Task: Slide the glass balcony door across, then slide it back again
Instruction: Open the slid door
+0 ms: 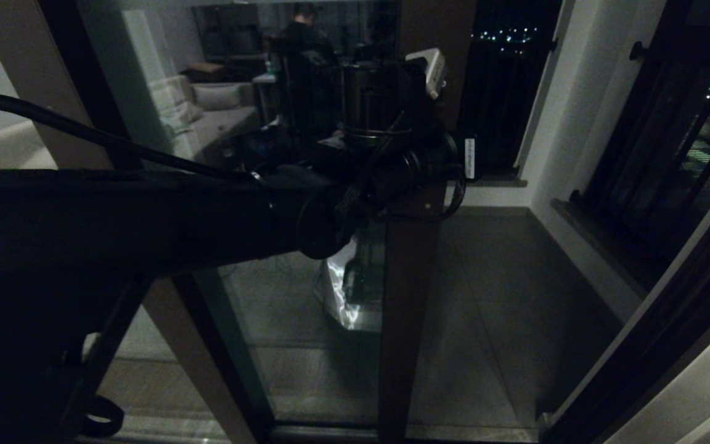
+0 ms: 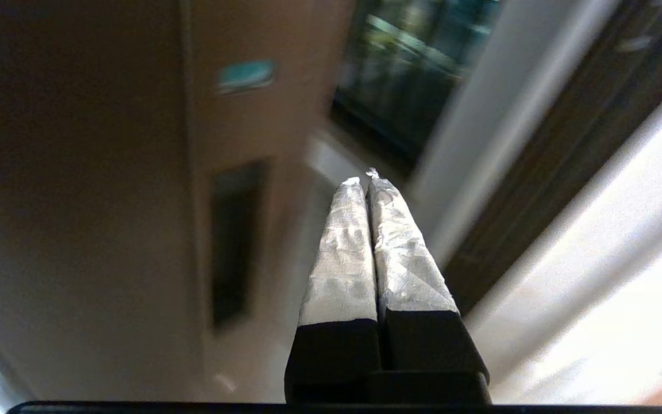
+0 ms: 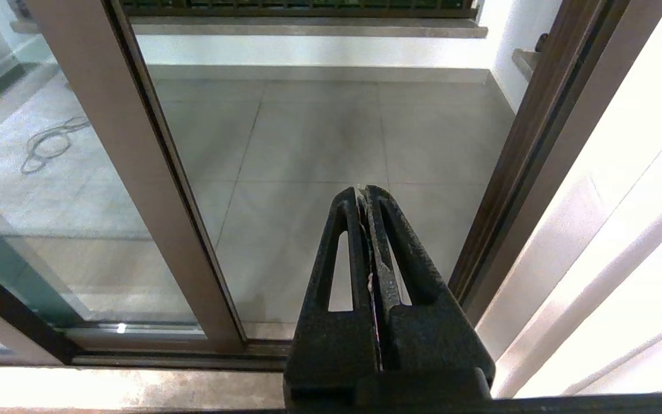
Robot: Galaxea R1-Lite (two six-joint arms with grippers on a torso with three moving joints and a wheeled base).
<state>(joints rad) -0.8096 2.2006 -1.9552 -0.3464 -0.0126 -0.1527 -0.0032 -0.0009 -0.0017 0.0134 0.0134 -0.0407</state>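
At the doorway to the balcony, the glass balcony door (image 1: 306, 203) stands partly drawn across, its dark brown stile (image 1: 407, 308) upright near the middle of the head view with an open gap to its right onto the tiled balcony floor (image 1: 490, 296). The left arm reaches across to the stile at about handle height; the left gripper (image 2: 364, 178) has its two wrapped fingers pressed together with nothing between them, the tips lying just beside the recessed black slot handle (image 2: 233, 241). The right gripper (image 3: 364, 192) hangs lower, facing the gap, jaws likewise closed on nothing. The door is judged heavy and rigid, riding on a floor track (image 3: 193, 351); expect steady rolling resistance and inertia at each end of travel. The pane is fragile and smooth, so force belongs on the metal stile: insert the closed fingertips into the slot, or bear against the stile's edge, and push horizontally along the track. A small pale label (image 2: 246, 76) is fixed to the left arm's wrist; its writing cannot be read. No brand marking is legible.
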